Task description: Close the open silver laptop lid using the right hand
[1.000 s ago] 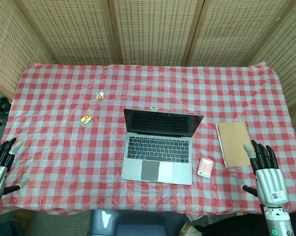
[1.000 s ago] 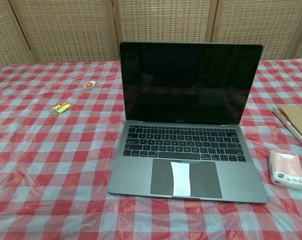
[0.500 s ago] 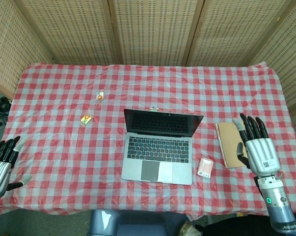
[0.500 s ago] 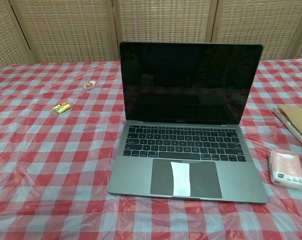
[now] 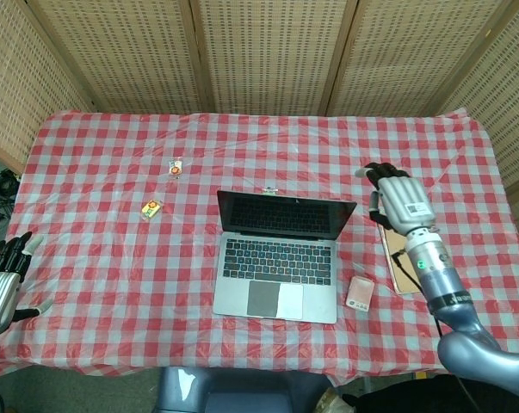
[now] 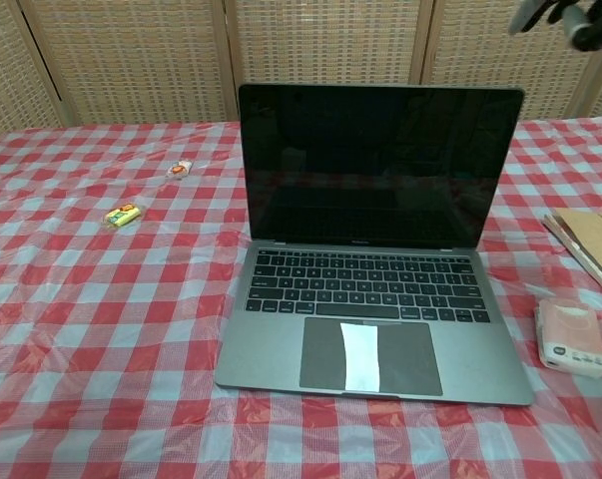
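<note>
The silver laptop (image 5: 281, 258) stands open in the middle of the table, its dark screen (image 6: 378, 168) upright and facing me. My right hand (image 5: 398, 198) is raised just right of the lid's top right corner, fingers apart, holding nothing and not touching the lid. In the chest view only its fingertips (image 6: 570, 15) show at the top right, above the lid's corner. My left hand (image 5: 3, 280) hangs open off the table's left front edge, empty.
A brown notebook (image 5: 410, 249) lies right of the laptop, partly under my right forearm. A small pink pack (image 5: 359, 294) sits by the laptop's front right corner. Two small wrapped items (image 5: 151, 207) (image 5: 176, 166) lie on the checked cloth to the left.
My right hand has risen from the table's front right edge and moved forward and left over the notebook toward the lid's top right corner. The left hand barely shifted.
</note>
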{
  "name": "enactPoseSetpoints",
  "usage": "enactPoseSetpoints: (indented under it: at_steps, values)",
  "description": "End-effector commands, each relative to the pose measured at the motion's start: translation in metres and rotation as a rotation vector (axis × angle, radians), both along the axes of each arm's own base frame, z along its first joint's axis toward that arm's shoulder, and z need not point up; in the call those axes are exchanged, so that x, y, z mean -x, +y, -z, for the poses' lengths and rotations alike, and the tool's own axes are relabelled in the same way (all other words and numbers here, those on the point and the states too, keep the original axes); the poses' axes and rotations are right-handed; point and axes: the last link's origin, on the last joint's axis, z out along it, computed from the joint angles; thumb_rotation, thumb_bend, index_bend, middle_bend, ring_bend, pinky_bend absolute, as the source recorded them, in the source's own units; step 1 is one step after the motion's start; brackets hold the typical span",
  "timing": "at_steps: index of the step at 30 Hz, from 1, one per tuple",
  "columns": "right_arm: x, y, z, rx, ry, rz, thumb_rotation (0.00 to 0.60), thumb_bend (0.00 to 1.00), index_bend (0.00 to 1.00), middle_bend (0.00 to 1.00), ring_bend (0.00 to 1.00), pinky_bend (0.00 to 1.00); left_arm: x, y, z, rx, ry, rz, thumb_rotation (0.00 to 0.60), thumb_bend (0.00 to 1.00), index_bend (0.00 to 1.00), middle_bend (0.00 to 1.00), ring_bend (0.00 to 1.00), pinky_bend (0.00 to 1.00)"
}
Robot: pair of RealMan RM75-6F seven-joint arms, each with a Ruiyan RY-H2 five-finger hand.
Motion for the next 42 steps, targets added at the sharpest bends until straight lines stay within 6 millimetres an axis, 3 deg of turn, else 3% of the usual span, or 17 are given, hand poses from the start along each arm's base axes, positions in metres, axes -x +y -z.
enactPoseSetpoints:
  at_steps: [1,5,10,20,30,42]
  values:
    - [-0.046,-0.023,0.027,-0.115,-0.079,-0.008,0.600,1.00,0.30,0.30,0.23,0.37,0.000,0.001,0.000,0.006,0.001,-0.014,0.600,0.00,0.00,0.00,0.00,0.00]
    - [-0.058,-0.028,0.047,-0.169,-0.089,0.017,0.600,1.00,0.32,0.33,0.26,0.41,0.001,0.002,0.000,0.004,0.002,-0.026,0.600,0.00,0.00,0.00,0.00,0.00]
    - [-0.064,-0.028,0.057,-0.199,-0.072,0.031,0.600,1.00,0.37,0.36,0.29,0.43,0.002,0.004,0.000,0.009,-0.008,-0.030,0.600,0.00,0.00,0.00,0.00,0.00]
    - [-0.069,-0.023,0.058,-0.241,-0.071,0.066,0.600,1.00,0.41,0.40,0.31,0.45,0.003,0.004,0.001,0.013,-0.008,-0.023,0.600,0.00,0.00,0.00,0.00,0.00]
    - [-0.070,0.004,0.055,-0.348,-0.067,0.042,0.600,1.00,0.43,0.43,0.34,0.46,0.003,0.006,0.004,0.040,-0.030,-0.019,0.600,0.00,0.00,0.00,0.00,0.00]
    - [-0.061,0.043,0.077,-0.533,0.062,-0.176,0.600,1.00,0.46,0.46,0.37,0.45,0.003,0.007,0.005,0.064,-0.021,-0.020,0.600,0.00,0.00,0.00,0.00,0.00]
